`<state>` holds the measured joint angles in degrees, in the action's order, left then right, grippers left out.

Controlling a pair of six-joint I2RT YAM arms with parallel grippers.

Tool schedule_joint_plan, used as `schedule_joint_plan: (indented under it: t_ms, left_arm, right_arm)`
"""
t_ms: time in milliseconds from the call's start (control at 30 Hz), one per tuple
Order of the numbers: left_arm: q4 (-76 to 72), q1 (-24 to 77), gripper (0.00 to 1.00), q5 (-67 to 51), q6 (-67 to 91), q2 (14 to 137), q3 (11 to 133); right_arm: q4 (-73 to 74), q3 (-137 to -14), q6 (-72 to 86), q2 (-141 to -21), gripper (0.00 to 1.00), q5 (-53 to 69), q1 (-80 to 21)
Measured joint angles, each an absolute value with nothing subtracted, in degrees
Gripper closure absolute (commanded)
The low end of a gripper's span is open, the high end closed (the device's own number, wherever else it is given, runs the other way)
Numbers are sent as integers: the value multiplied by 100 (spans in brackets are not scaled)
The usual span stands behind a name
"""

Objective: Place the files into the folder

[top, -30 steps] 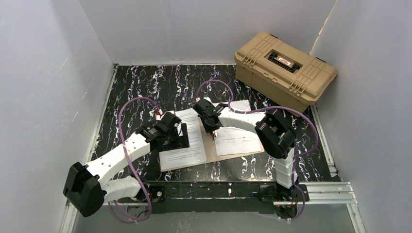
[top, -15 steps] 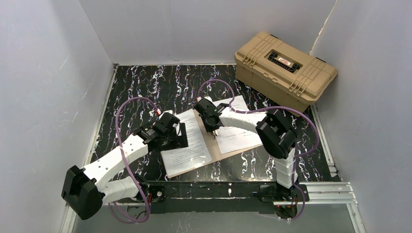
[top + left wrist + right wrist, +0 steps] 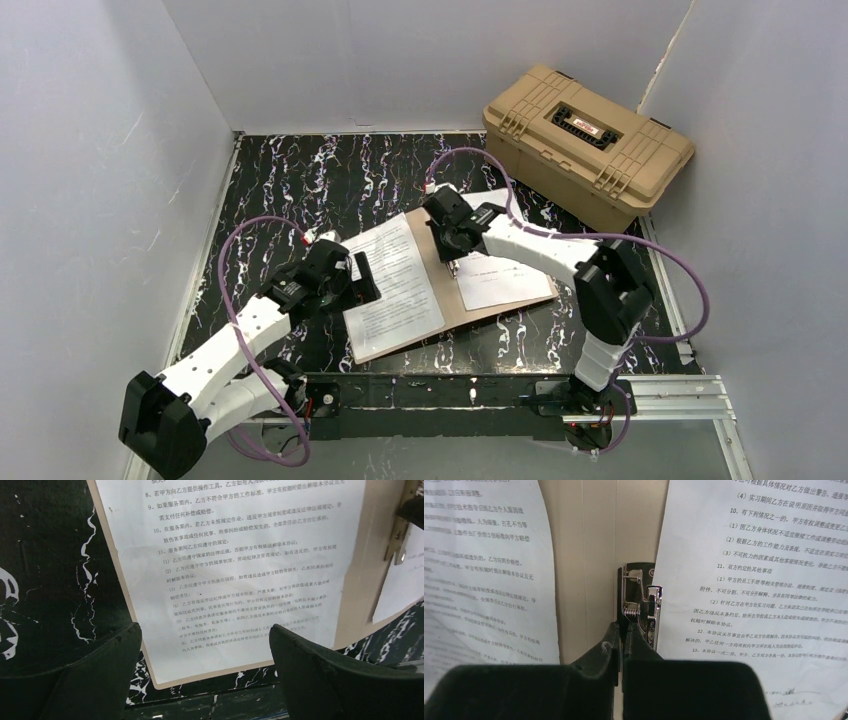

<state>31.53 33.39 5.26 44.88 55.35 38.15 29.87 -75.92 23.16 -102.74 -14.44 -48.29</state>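
Two sheets (image 3: 395, 275) loose on open folder (image 3: 452, 300) | left fingers (image 3: 90, 675) apart, right fingers (image 3: 599, 655) together at spine clip (image 3: 641, 605) | risk: sheets skewed by clip tug

top external: fixed, high behind the arm bases, facing forward and down; far enough to take in the whole table (image 3: 290, 170), with the tan case (image 3: 585, 140) at upper right.
left wrist: close and low, looking past the left gripper (image 3: 204, 632) in the lower corners onto the left sheet (image 3: 240, 555) of the folder (image 3: 357, 580).
right wrist: closer still, facing down at a slant on the clip (image 3: 641, 605) at centre frame, with the right gripper (image 3: 624, 630) at the lower edge.
shared: both wrist views show the clip and the folder's spine; the top view holds the same folder at centre.
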Motion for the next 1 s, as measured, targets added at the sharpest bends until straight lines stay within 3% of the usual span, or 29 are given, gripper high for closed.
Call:
schedule_joint_plan:
  t_ms: [233, 1000]
  left_arm:
    - [2665, 2818, 2, -84, 4674, 5094, 3297]
    - [1433, 2438, 2, -1323, 5463, 4066, 2165]
  right_arm:
    - [3015, -7439, 2252, -9539, 99, -1328, -4646]
    - [3745, -7666, 2239, -8294, 99, -388, -3758]
